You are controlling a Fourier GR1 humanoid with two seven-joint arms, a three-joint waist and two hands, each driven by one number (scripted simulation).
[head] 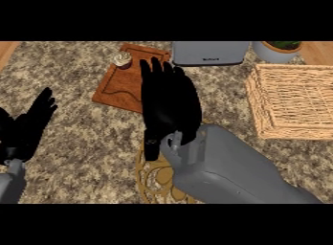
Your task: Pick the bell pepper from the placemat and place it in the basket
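The bell pepper is not showing in the head view, and whether it is lying beneath the robot's arm cannot be told. The round, pale yellow woven placemat (152,184) with its looped pattern is peeking out near the lower edge, most of it being covered by the grey right forearm (226,167). The black right hand (171,103) is stretching away from the robot above the placemat's far side, its fingers lying straight and close together and curling round nothing, with the fingertips reaching over the right edge of a reddish-brown rectangular wooden cutting board (120,86). A small, pale rounded object (122,58) is sitting at the far end of that board; what it is cannot be made out. To the right of the hand, well apart from it, the rectangular light tan wicker basket (296,131) is standing on the speckled brown-and-grey stone counter (77,62), running off the view's right edge. Behind it, a grey box-shaped appliance (210,52) and a pale round pot (271,55) holding a green plant are lining the far side. At the view's left, the black left hand (21,127) is resting open, fingers up and spread, touching nothing.
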